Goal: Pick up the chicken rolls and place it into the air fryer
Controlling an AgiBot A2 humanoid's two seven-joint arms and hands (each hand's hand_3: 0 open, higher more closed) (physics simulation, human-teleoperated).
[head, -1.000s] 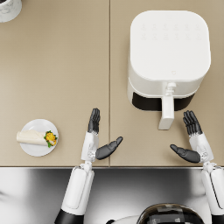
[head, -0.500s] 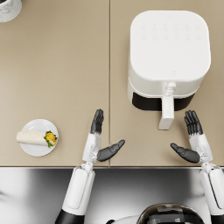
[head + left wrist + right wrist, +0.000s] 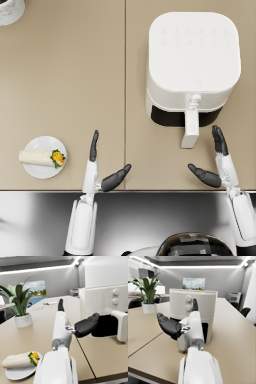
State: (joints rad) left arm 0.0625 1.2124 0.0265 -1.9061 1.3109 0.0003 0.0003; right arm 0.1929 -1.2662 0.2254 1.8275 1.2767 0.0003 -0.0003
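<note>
Head view: left hand (image 3: 102,167) and right hand (image 3: 214,162) spread, empty; chicken roll (image 3: 41,157) on plate (image 3: 35,172), air fryer (image 3: 192,65) apart.

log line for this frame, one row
stage: pre-grasp | left hand: open, beside plate | right hand: open, near air fryer handle | chicken roll: on plate

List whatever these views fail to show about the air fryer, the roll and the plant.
- Air fryer basket interior: head view shows only a dark slot; in the left wrist view the left hand covers part of it.
- Chicken roll filling: hidden by the wrap except at the open end.
- Plant pot: cut off by the head view's top left corner.
</note>
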